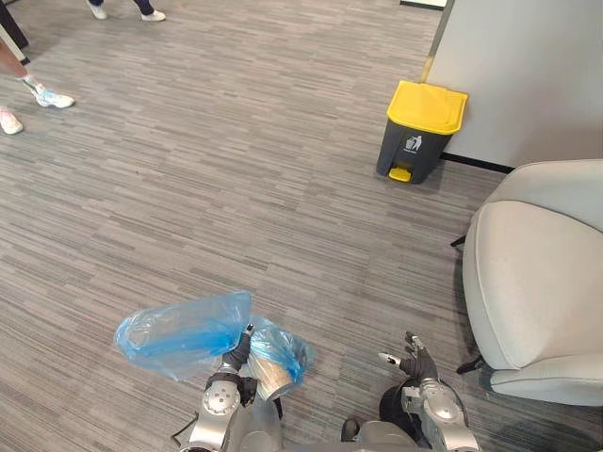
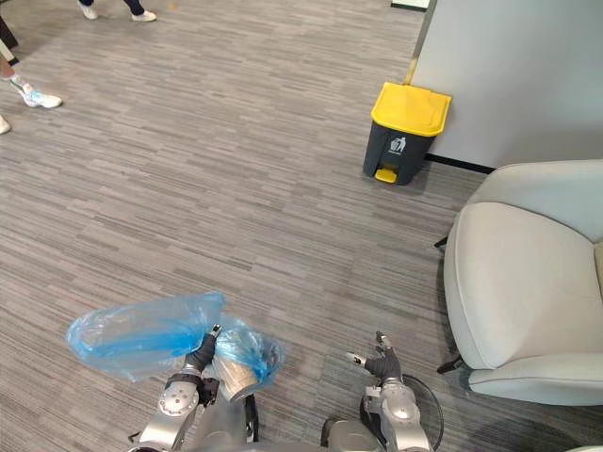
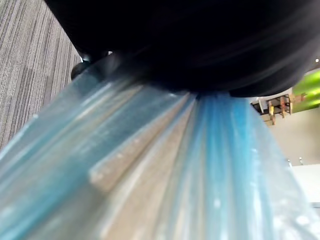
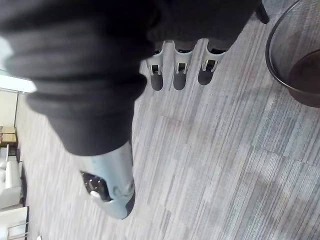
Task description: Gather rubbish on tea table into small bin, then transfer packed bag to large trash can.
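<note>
Blue rubbish bag (image 1: 184, 334) is bunched in the curled fingers of the left robot hand (image 1: 236, 356), low over the carpet floor (image 1: 236, 188). Open carpet runs ahead of that hand to the yellow-lidded trash can (image 1: 422, 130) against a grey wall (image 1: 528, 66). A pale armchair (image 1: 532, 282) stands just outside the right robot hand (image 1: 415, 361), which is loosely spread and empty. A person's shoes (image 1: 52, 98) show far ahead to the left. The right wrist view catches a black mesh bin (image 4: 297, 55) on the floor beyond its fingertips.
</note>
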Robot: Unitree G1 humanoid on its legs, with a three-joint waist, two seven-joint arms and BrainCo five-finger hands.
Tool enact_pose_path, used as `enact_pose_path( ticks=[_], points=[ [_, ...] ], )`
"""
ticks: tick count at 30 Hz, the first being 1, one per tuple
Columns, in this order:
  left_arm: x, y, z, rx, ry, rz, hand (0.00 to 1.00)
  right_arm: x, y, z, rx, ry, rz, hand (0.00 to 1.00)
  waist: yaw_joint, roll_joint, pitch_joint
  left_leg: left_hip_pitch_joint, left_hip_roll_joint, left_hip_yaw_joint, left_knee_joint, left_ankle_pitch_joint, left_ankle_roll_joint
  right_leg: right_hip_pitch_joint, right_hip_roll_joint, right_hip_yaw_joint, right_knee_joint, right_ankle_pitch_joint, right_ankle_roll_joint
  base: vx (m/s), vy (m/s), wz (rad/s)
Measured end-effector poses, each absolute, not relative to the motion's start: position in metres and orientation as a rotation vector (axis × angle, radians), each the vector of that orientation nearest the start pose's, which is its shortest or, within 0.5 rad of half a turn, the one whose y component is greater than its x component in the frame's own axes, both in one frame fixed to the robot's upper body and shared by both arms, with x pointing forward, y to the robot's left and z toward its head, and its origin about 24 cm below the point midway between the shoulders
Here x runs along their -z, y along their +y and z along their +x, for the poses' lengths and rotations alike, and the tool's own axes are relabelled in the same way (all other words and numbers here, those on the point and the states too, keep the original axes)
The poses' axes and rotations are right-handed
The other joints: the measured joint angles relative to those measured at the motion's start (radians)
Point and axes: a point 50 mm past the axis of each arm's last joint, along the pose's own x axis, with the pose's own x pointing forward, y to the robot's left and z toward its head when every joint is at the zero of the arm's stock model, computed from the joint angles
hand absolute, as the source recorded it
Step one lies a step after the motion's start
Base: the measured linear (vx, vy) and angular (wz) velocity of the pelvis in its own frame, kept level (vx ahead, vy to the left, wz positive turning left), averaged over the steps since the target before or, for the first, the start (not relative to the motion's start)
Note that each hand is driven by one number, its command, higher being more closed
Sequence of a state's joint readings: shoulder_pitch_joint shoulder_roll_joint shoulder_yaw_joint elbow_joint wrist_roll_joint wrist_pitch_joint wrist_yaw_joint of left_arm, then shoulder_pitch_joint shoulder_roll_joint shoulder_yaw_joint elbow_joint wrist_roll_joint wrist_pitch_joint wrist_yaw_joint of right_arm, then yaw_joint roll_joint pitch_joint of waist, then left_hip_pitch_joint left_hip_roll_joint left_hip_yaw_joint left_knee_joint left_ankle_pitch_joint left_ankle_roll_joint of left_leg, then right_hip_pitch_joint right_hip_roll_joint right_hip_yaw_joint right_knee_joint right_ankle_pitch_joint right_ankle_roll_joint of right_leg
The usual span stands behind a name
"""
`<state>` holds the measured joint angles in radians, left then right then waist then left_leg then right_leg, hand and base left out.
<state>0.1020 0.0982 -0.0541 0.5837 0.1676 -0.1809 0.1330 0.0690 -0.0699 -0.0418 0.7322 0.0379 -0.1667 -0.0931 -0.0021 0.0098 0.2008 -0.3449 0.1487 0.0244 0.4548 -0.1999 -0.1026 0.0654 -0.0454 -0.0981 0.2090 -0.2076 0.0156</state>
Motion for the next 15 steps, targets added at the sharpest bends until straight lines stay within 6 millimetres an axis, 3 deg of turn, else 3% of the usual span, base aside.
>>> enact_pose_path(
  ticks=[1, 2, 4, 7, 8, 9, 11, 13, 15],
  points=[
    [0.089, 0.174, 0.183, -0.047, 0.492, 0.28, 1.0, 0.109, -0.194, 0.171, 0.19, 0.628, -0.063, 0.0, 0.009, 0.025, -0.003, 0.014, 0.008, -0.033, -0.086, 0.05, -0.01, -0.002, 0.015, 0.019, 0.0, -0.012, 0.026, 0.18, 0.328, -0.59],
    [0.095, 0.173, 0.181, -0.039, 0.523, 0.281, 1.0, 0.114, -0.19, 0.17, 0.179, 0.658, -0.058, 0.0, 0.018, 0.026, 0.001, 0.021, -0.006, -0.02, -0.065, 0.127, 0.004, 0.003, 0.006, 0.062, 0.015, -0.044, 0.057, 0.19, 0.318, -0.47],
    [0.096, 0.178, 0.179, -0.041, 0.534, 0.296, 1.0, 0.115, -0.183, 0.168, 0.172, 0.659, -0.039, 0.0, 0.015, -0.019, -0.011, 0.027, -0.061, 0.004, -0.06, 0.099, 0.033, -0.011, -0.047, 0.105, 0.048, -0.077, 0.083, 0.2, 0.267, -0.25],
    [0.099, 0.178, 0.173, -0.04, 0.553, 0.297, 1.0, 0.115, -0.18, 0.169, 0.164, 0.657, -0.03, 0.0, 0.014, -0.034, -0.017, 0.041, -0.104, 0.082, -0.027, 0.034, 0.073, -0.095, -0.1, 0.217, 0.213, -0.107, 0.098, 0.19, 0.231, -0.47],
    [0.1, 0.181, 0.171, -0.041, 0.56, 0.304, 1.0, 0.114, -0.177, 0.172, 0.157, 0.65, -0.024, 0.0, 0.016, -0.036, -0.016, 0.06, -0.106, 0.112, -0.039, 0.025, 0.083, -0.147, -0.106, 0.24, 0.307, -0.095, 0.12, 0.19, 0.167, -0.75],
    [0.1, 0.185, 0.168, -0.037, 0.567, 0.322, 1.0, 0.112, -0.173, 0.177, 0.143, 0.639, -0.021, 0.0, 0.011, -0.047, -0.014, 0.099, -0.115, 0.145, -0.069, 0.018, 0.091, -0.225, -0.121, 0.243, 0.453, -0.056, 0.166, 0.25, 0.17, -0.73],
    [0.102, 0.187, 0.164, -0.023, 0.578, 0.342, 1.0, 0.113, -0.171, 0.175, 0.133, 0.645, -0.029, 0.0, -0.013, -0.048, -0.015, 0.176, -0.115, 0.169, -0.114, 0.0, 0.099, -0.296, -0.133, 0.19, 0.612, 0.011, 0.132, 0.24, 0.092, -0.54],
    [0.1, 0.193, 0.166, -0.024, 0.572, 0.364, 1.0, 0.113, -0.17, 0.177, 0.125, 0.643, -0.034, 0.0, -0.023, -0.053, -0.017, 0.223, -0.1, 0.19, -0.139, -0.019, 0.098, -0.352, -0.131, 0.114, 0.652, -0.025, 0.078, 0.3, -0.024, -0.47],
    [0.099, 0.195, 0.166, -0.04, 0.572, 0.357, 1.0, 0.11, -0.171, 0.184, 0.099, 0.626, -0.066, 0.0, -0.032, -0.044, -0.011, 0.282, -0.054, 0.234, -0.143, -0.056, 0.092, -0.425, -0.108, -0.048, 0.557, -0.077, 0.045, 0.34, -0.118, -0.67]
  ],
)
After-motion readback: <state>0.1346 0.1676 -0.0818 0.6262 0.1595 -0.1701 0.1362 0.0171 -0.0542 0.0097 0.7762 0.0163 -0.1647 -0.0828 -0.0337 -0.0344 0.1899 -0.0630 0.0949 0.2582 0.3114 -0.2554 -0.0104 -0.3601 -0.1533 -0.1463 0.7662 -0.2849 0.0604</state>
